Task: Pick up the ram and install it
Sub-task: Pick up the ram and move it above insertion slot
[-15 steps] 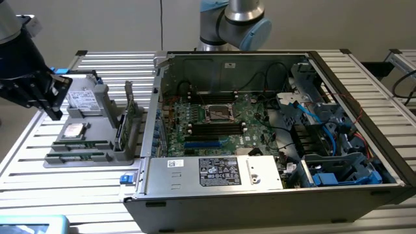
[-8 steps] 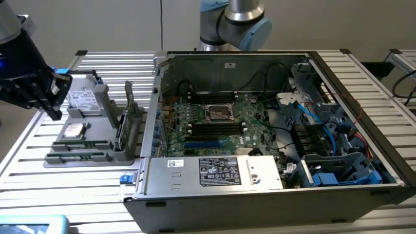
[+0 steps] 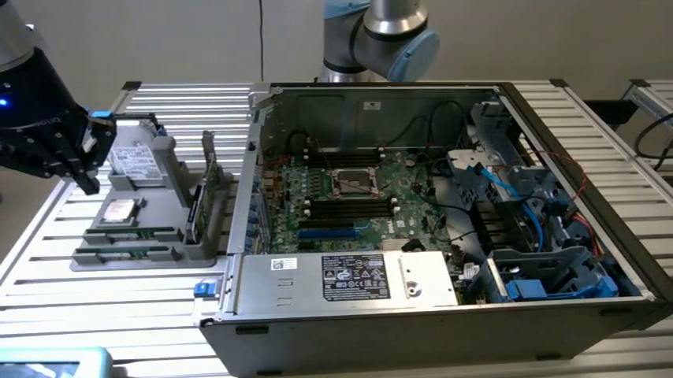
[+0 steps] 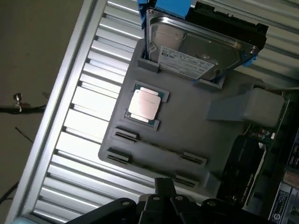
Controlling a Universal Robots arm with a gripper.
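Exterior view footage is taken up mostly by a large open black-and-silver metal computer case laid on a ribbed aluminium table. Inside the case a green motherboard is seen, with long black plastic slot rails beside its square silver processor socket.

To the exterior view's left of the case, a flat grey plastic parts tray is set on the table. Two thin, long green circuit-board ram sticks are held in it, lying parallel and just beside each other along the tray's near edge, each seated between small grey end holders. A square silver processor chip is seated next to them. A silver hard drive in a blue-and-black plastic carrier is propped at the tray's far end. A taller green expansion card is stood on edge at the tray's side nearest the case.

The black robot gripper is hung above the tray's outer edge, near the hard drive in the exterior view. In the wrist view it is seen over the ram sticks, apart from them. It is closed, with nothing held in it. Both sticks are left in the tray, well apart from the motherboard.
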